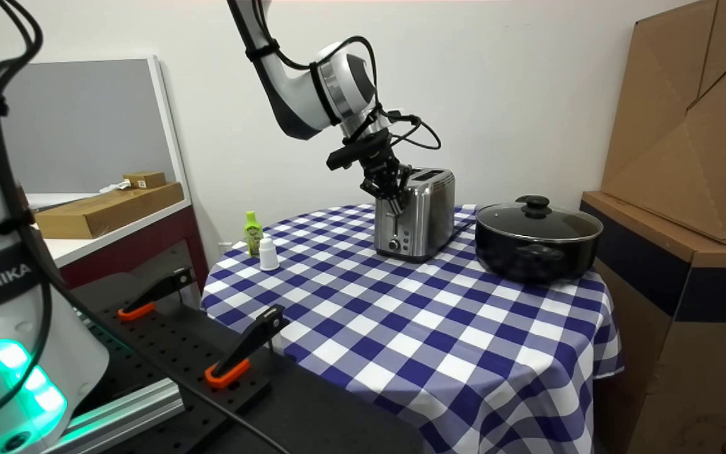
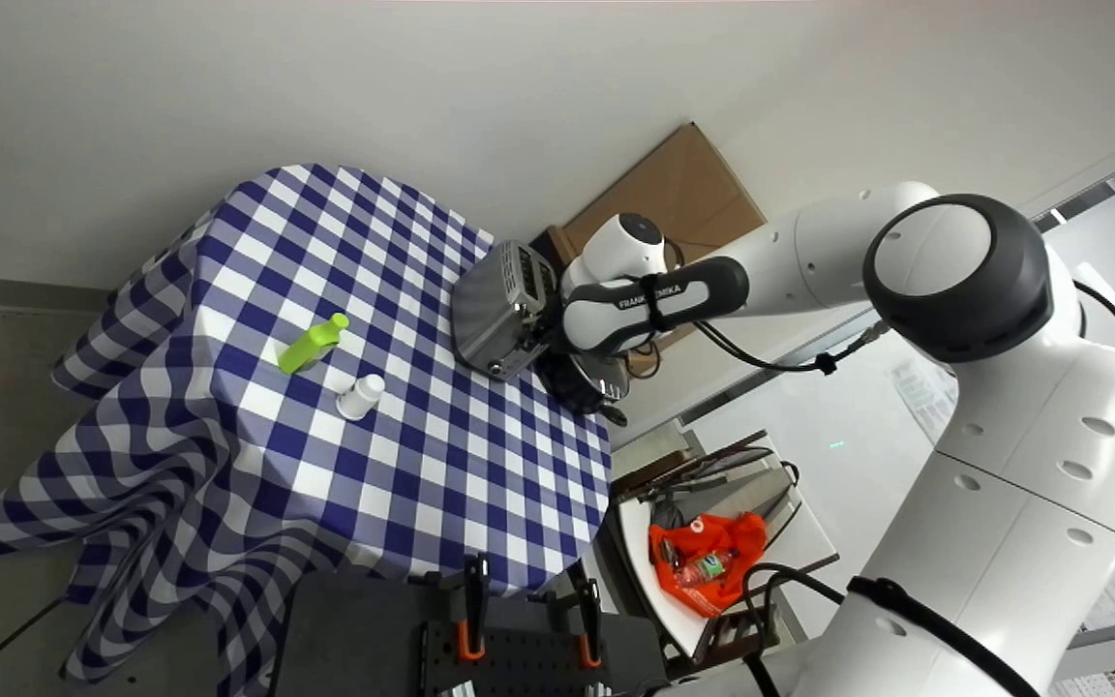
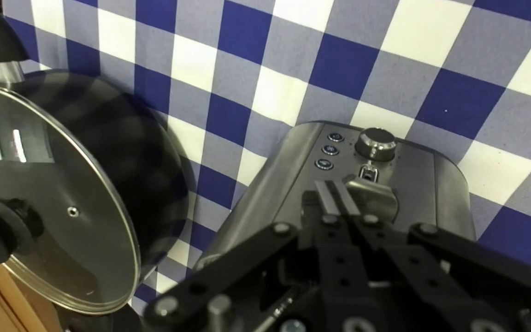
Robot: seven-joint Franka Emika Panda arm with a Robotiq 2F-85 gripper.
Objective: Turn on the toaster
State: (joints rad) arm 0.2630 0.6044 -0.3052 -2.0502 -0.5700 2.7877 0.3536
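The silver two-slot toaster [image 1: 435, 214] stands on the checked tablecloth. It also shows in an exterior view [image 2: 485, 310] and in the wrist view [image 3: 447, 193]. Its end panel has a round knob [image 3: 375, 144], several small buttons and a wide metal lever [image 3: 378, 200]. My gripper [image 3: 337, 198] is shut, its fingertips close together with nothing visible between them. The fingertips are at the end panel, just beside and partly over the lever. I cannot tell whether they touch it. The gripper [image 1: 396, 205] points down in front of the toaster.
A black pot with a glass lid [image 1: 536, 252] stands close beside the toaster. A green bottle [image 1: 253, 233] and a white bottle [image 1: 268, 254] stand on the tablecloth [image 1: 350, 302]. Cardboard boxes [image 1: 684, 126] stand beyond the pot. A wall is behind the table.
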